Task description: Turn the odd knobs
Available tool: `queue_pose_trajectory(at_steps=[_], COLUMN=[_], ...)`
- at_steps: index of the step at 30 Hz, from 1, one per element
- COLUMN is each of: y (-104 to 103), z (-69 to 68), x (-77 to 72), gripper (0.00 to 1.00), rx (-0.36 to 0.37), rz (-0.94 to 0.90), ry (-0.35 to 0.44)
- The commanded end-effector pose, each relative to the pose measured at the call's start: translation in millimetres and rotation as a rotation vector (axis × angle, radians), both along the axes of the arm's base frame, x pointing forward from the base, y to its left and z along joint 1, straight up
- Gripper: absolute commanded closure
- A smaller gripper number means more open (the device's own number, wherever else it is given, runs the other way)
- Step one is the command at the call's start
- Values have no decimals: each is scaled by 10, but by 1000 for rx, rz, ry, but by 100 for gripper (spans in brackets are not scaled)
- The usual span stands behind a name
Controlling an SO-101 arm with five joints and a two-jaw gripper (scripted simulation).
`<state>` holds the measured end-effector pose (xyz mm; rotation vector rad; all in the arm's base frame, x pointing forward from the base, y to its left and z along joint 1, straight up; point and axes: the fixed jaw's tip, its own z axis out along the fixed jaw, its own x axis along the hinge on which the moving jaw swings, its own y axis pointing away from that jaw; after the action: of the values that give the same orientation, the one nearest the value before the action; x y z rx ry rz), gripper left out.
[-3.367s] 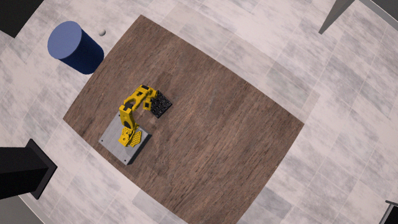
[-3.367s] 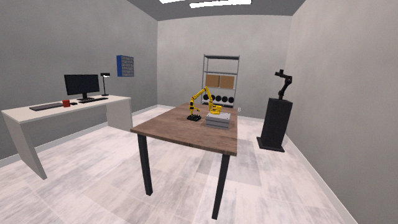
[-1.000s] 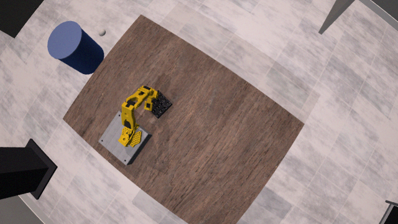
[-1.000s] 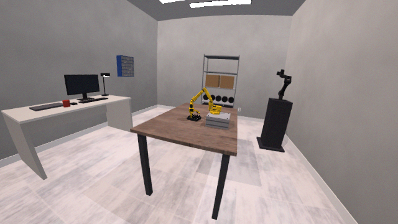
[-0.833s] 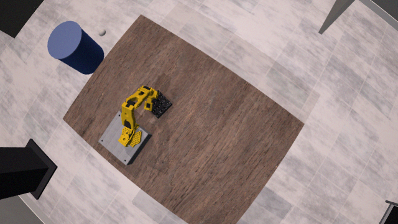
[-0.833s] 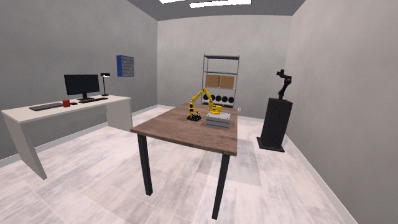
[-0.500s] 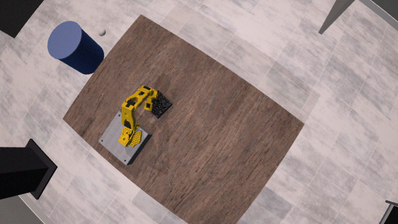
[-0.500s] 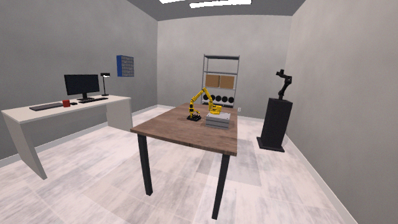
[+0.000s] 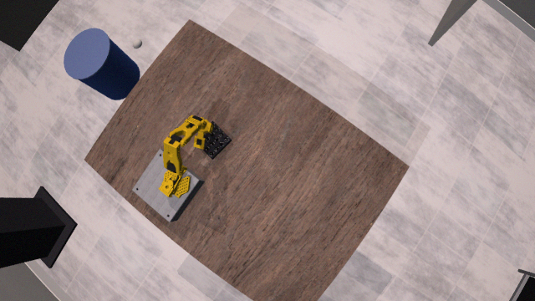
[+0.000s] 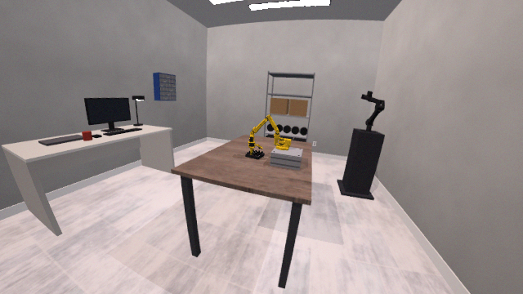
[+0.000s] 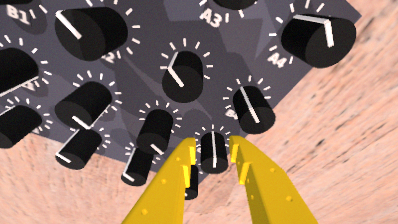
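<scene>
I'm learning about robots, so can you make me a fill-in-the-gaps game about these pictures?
The gripper has fingers coloured ____.
One knob stands ____ the two fingers.
Every knob on the knob box is coloured ____.
Missing words: yellow; between; black.

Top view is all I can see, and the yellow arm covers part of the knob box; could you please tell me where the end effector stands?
Observer: In the wrist view the yellow end effector straddles one black cylindrical knob at the edge of the dark grey knob box, with slim gaps either side.
Operator: Which knob is it?
Observer: Its label is unreadable; it is the second knob along that edge past the knob labelled A4.
Operator: Where does its pointer aim?
Observer: Its white line runs roughly straight up the wrist image.
</scene>
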<state>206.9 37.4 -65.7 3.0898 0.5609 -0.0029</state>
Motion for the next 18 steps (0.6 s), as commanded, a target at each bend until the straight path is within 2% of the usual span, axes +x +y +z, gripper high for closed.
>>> queue_pose_trajectory(at_steps=[1, 18], y=[0, 3], z=[-1, -1], x=[-22, -23], gripper=[90, 93], rx=[0, 0], rz=[-6, -6], ry=[4, 4])
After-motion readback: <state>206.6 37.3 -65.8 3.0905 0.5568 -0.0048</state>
